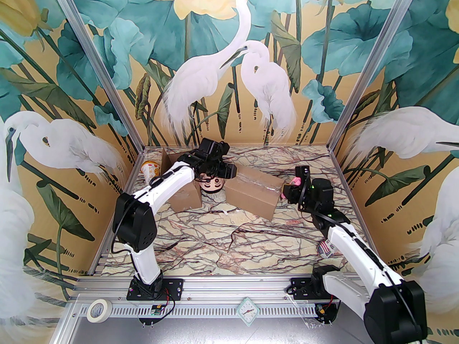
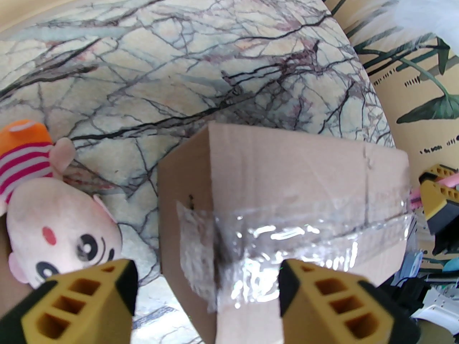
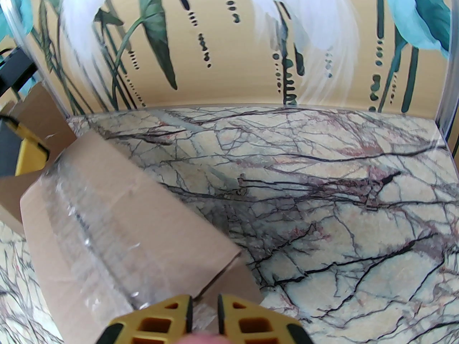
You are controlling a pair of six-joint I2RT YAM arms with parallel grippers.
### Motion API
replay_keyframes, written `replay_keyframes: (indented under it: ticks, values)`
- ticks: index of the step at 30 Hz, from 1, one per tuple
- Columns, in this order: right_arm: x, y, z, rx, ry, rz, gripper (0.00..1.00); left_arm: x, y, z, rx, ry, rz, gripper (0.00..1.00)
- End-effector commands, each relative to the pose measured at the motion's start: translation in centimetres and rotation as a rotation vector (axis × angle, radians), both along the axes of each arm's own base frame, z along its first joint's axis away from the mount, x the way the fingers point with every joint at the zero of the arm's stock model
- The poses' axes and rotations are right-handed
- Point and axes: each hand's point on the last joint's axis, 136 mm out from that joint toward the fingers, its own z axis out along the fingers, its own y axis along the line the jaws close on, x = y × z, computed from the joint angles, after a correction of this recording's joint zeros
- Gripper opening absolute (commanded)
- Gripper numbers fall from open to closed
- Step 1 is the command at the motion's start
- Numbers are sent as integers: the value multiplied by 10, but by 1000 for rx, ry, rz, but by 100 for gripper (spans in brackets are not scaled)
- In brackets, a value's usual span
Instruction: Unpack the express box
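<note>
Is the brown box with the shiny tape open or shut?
Shut. The taped box has its top lying flat and closed, and clear tape is stuck along the seam and down over the end.

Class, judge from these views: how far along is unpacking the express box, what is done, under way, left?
Done: a plush doll lies out on the table beside the taped box, the left gripper open above them. In hand: the right gripper holds a pink tool at the box's end. Left: the tape looks unbroken, so cutting and emptying remain.
</note>
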Motion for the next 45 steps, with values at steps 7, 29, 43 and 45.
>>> replay_keyframes:
  ticks: [7,29,43,45]
  values:
    - [4,-51,41,382,-34,-285,0,-44,-77,58,224,-569,-575,99]
    - [10,-53,36,702,-54,-339,0,-128,-156,-5,228,-719,-1214,96]
    - [12,-52,21,771,-31,-349,0,-115,-163,-20,254,-729,-1179,98]
    - [12,-51,21,775,-32,-345,0,-113,-164,-24,256,-725,-1178,98]
